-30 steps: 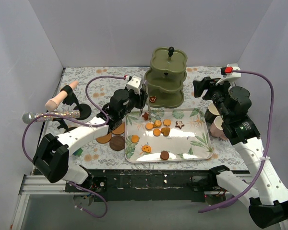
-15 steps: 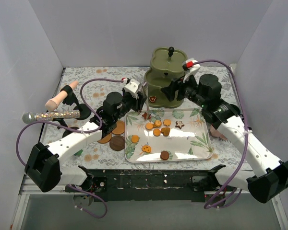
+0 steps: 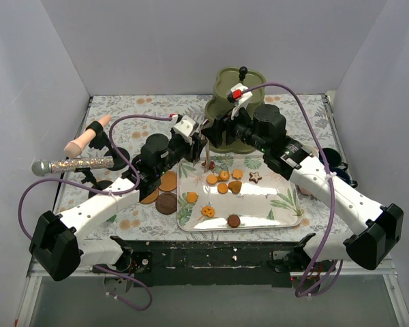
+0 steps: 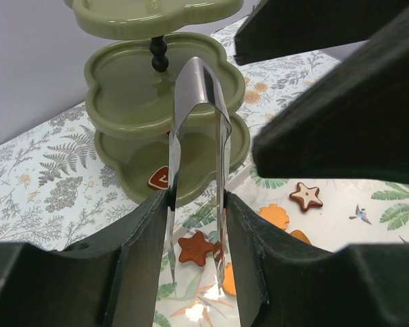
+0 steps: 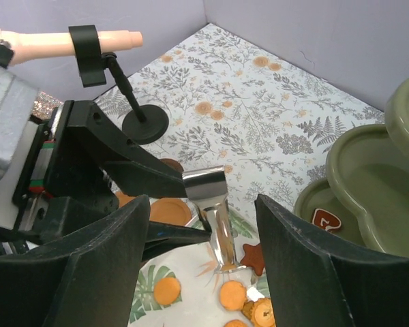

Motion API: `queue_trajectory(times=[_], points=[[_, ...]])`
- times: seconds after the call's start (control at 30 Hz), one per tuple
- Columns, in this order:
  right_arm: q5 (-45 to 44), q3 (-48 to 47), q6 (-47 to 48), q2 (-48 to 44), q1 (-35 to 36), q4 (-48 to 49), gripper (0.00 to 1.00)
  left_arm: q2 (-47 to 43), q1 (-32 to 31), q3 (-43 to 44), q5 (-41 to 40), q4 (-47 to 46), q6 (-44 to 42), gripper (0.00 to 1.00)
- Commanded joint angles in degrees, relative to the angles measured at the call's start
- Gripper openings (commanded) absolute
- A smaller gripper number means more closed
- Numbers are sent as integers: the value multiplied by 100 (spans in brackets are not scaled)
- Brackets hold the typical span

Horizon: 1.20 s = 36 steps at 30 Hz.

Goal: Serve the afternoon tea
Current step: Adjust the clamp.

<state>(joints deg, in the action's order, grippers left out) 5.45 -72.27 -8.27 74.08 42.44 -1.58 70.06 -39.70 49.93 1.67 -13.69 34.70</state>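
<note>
While the left gripper pinches the metal tongs upright, the brown star biscuit lies just under their tips at the far-left corner of the tray, stand just beyond, right gripper spread, facing the tongs' bend.

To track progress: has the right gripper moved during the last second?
Yes. The right gripper moved left, from right of the green stand to its front.
</note>
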Motion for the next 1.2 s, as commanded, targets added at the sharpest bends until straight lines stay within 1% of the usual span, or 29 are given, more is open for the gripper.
queue_trajectory(times=[0.0,0.17,0.3,0.43,0.5,0.67,0.73,0.83,0.9,1.03,1.17], points=[[-194,-366,203,194,63,378,71,-274,24,-71,70,-90,-77,38],[-185,-533,352,414,107,431,70,-300,15,-89,96,-98,-77,37],[-106,-586,414,546,125,440,65,-318,24,-80,96,-107,-86,37],[-97,-560,414,581,142,448,58,-300,15,-71,96,-125,-68,38],[-97,-516,414,590,151,483,53,-300,24,-71,114,-134,-60,37],[-62,-472,388,607,151,545,31,-291,15,-63,114,-134,-51,39],[-44,-463,388,599,160,589,21,-274,15,-54,114,-125,-42,43],[-1,-481,379,598,160,598,7,-221,24,-36,97,-90,-60,54],[52,-481,370,581,160,615,1,-195,15,-10,70,-55,-95,61],[131,-455,361,546,160,633,1,-125,24,43,-35,-2,-139,74],[228,-446,361,520,160,624,1,-116,15,60,-88,-28,-156,82]])
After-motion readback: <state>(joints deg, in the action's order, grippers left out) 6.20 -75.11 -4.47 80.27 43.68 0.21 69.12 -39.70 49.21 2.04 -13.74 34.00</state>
